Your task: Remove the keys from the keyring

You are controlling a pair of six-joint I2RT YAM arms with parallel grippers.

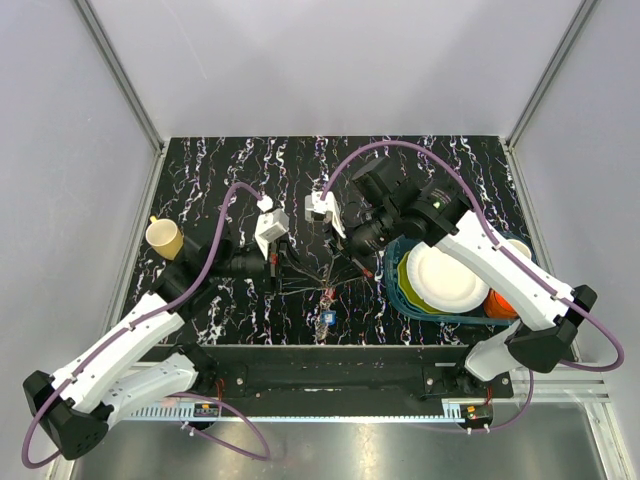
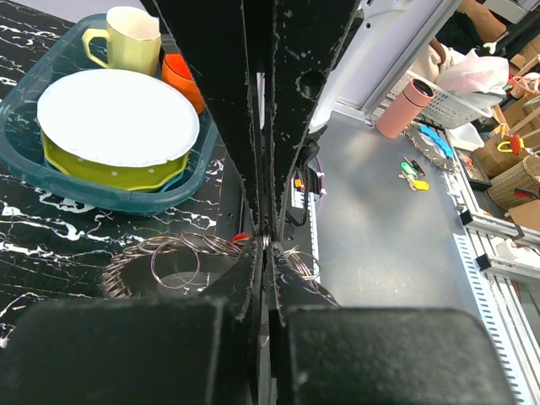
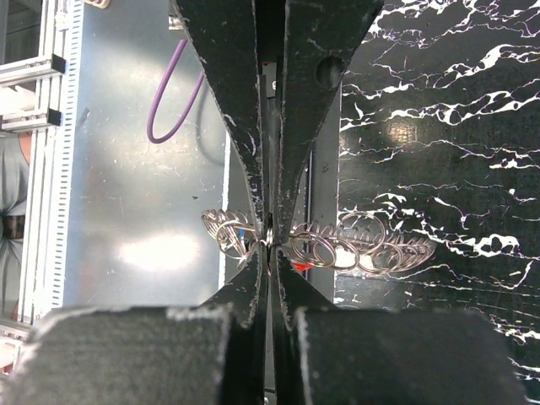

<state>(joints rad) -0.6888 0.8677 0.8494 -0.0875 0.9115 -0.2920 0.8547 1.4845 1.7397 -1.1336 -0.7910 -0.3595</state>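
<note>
The keyring (image 1: 325,272) is a silvery cluster of thin wire rings, stretched between my two grippers above the black marbled table. My left gripper (image 1: 283,262) is shut on its left part; in the left wrist view the jaws (image 2: 265,240) pinch a ring, with more rings (image 2: 173,253) to the side. My right gripper (image 1: 352,252) is shut on its right part (image 3: 268,239); rings (image 3: 363,246) fan out on both sides. The blue key (image 1: 326,318) hangs low near the table's front edge. The red key (image 1: 368,271) shows as a small red bit (image 3: 301,265) behind the rings.
A teal basin (image 1: 398,290) at the right holds a white plate (image 1: 445,277), a yellow-green bowl (image 2: 101,164), an orange cup (image 1: 500,303) and a yellow mug (image 2: 126,38). Another yellow mug (image 1: 164,238) stands at the left. The table's front edge (image 1: 330,345) is just below the ring.
</note>
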